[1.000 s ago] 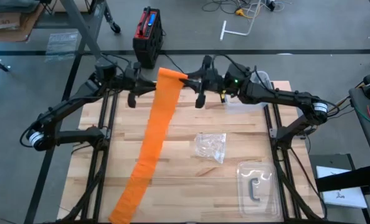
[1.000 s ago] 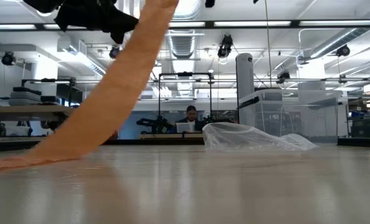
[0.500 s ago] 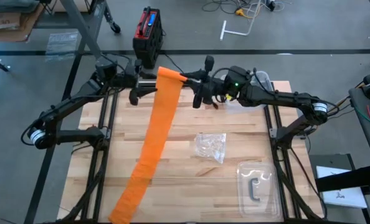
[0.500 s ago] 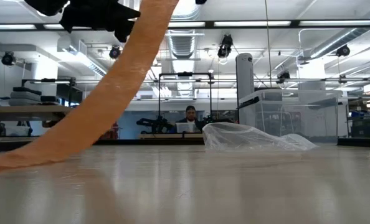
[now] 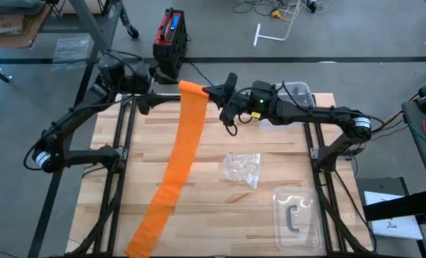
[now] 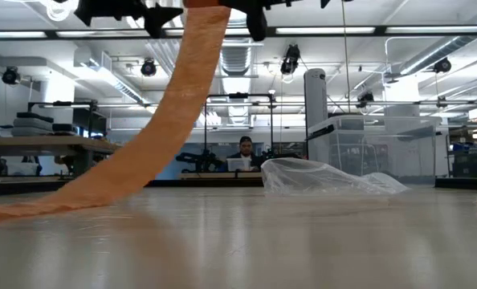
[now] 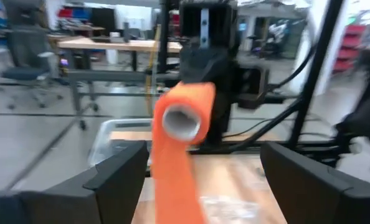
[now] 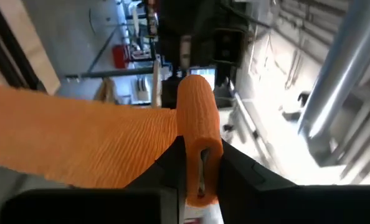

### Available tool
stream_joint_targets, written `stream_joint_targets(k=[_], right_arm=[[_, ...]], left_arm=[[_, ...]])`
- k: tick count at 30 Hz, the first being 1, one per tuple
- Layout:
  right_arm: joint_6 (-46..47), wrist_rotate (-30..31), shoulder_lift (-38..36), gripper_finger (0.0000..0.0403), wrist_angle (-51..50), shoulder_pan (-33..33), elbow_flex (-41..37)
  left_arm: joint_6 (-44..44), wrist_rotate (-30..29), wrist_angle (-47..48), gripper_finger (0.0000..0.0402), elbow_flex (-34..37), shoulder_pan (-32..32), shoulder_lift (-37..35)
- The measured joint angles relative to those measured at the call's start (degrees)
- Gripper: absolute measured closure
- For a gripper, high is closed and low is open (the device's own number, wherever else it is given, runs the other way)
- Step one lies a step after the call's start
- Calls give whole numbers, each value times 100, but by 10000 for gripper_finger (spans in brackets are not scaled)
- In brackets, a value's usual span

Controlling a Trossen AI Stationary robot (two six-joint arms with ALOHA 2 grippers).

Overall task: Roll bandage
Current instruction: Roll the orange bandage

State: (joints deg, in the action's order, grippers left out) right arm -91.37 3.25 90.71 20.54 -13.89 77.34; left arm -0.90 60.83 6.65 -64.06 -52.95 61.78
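Note:
The bright orange bandage is a small roll (image 5: 192, 87) high over the table's far side, with a long flat strip (image 5: 173, 165) slanting down to the table. The strip's free end (image 5: 143, 240) lies on the wood near the front edge. My right gripper (image 5: 211, 91) is shut on the roll, reaching in from the right. My left gripper (image 5: 158, 89) stands open just left of the roll. In the left wrist view its fingers (image 7: 116, 180) stand wide on either side of the roll's white core (image 7: 182, 121) without touching it. My right gripper pinches the roll's right-hand end (image 8: 199, 146) between its two fingers (image 8: 167, 163). The fingers come in level from the table's right, pointing along the roll's axis. The roll is lifted clear, and the strip (image 8: 79, 140) hangs from it down to the table.
A crumpled clear wrapper (image 5: 243, 169) lies right of the strip, and a clear blister tray (image 5: 295, 213) with a dark clip sits at the near right. A clear container (image 5: 300, 92) stands at the far right corner. A person (image 6: 245, 152) sits in the room behind.
My left gripper has opened, let go of the roll, and drawn back and up toward the table's far left. My right gripper has rolled about its own line, turning the roll with it, and shifted slightly left. The strip's lower end has stayed on the table.

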Motion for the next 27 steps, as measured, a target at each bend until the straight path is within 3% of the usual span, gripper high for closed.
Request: stream_joint_targets(k=[7, 18, 27], right_arm=[[-1443, 42, 29, 349, 129, 84, 0], [-1716, 141, 29, 352, 45, 127, 0], [-2288, 419, 31, 340, -233, 83, 0]], left_arm=[[-734, 305, 319, 71, -349, -494, 94], [-1030, 598, 291, 63, -730, -390, 915], [-1186, 870, 289, 58, -939, -360, 1163]])
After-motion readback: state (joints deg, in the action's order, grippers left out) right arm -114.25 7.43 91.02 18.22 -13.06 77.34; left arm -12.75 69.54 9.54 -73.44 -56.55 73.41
